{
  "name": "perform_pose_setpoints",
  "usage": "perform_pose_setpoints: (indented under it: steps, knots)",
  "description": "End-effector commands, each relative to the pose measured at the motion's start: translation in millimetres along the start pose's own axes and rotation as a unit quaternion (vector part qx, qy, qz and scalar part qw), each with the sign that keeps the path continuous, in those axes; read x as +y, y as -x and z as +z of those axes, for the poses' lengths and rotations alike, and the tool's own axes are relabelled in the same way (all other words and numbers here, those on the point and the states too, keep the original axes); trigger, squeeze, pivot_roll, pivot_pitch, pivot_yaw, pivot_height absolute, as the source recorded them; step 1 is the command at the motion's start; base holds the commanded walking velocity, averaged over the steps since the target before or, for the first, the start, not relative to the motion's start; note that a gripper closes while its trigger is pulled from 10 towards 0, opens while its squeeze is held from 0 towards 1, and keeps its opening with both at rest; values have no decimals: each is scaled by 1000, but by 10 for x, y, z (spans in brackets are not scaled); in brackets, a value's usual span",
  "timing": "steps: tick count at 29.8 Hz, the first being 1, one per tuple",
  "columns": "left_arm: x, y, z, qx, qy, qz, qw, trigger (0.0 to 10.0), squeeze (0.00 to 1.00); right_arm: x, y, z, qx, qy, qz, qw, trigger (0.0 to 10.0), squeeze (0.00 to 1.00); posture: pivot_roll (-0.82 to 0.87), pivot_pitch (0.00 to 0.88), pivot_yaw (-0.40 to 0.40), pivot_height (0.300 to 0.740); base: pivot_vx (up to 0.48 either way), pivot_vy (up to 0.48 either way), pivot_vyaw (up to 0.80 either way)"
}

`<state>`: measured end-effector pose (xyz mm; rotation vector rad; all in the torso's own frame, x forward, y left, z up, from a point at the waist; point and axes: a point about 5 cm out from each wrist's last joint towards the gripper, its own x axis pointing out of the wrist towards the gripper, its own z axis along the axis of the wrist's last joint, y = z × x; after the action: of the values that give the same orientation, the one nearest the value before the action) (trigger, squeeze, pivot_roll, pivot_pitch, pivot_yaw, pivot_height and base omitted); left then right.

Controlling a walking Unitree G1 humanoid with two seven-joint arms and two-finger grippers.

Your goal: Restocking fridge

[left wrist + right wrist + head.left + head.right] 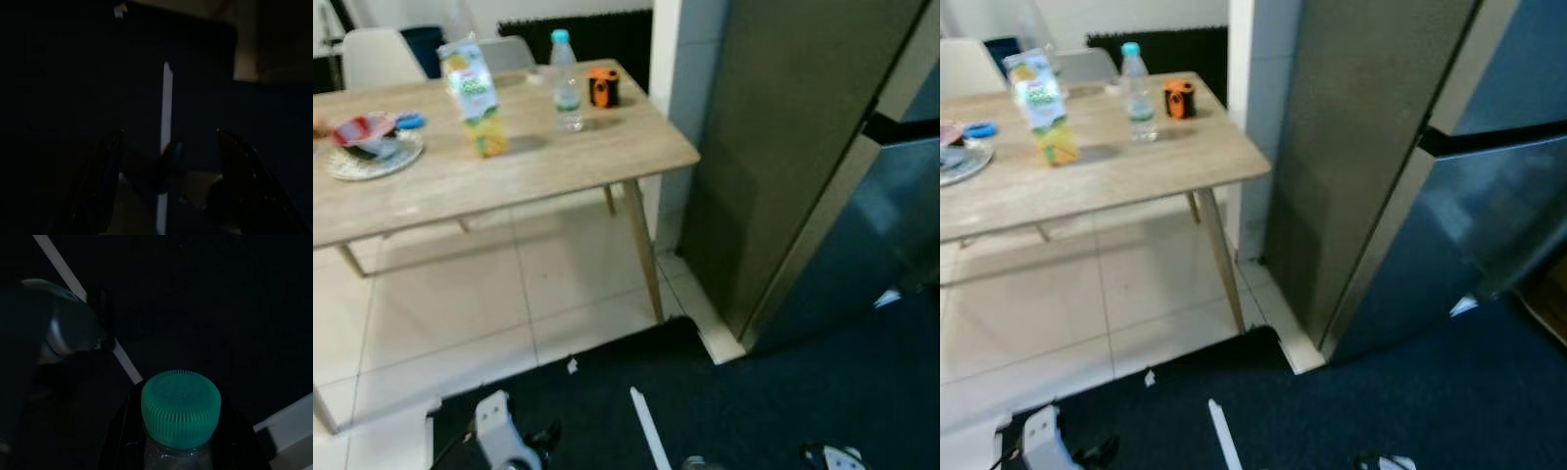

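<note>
The right gripper [178, 450] is carrying a green-capped bottle [181, 407] toward the closed fridge [1400, 176], whose door needs opening by the wide-open, empty left gripper [168, 152].

Left gripper [168, 142] low, jaws apart; right gripper [178, 431], jaws clamped on a bottle [181, 406].
</note>
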<state>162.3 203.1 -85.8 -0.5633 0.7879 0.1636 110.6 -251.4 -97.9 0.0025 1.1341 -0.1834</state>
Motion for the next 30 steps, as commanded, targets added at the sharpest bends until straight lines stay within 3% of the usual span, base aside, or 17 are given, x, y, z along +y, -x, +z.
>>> perform_pose_setpoints:
  steps: [1, 22, 30]
  knots:
    - [25, 11, -14, 7, -7, 3, 1000, 10000, 0, -29, 4, 2, 0, 3, -5, 1000, 10000, 0, -23, 48, 8, 740, 0, 0, -769]
    - [10, 11, -30, 12, 11, -11, 1000, 10000, 0, 19, -2, 4, -5, 8, 3, 1000, 10000, 0, -24, 46, 9, 740, 0, 0, -768]
    - [14, 12, -22, 13, 27, -17, 999, 10000, 0, 59, -6, 10, -8, 21, 12, 1000, 10000, 0, -24, 46, 11, 740, 0, -167, 0]
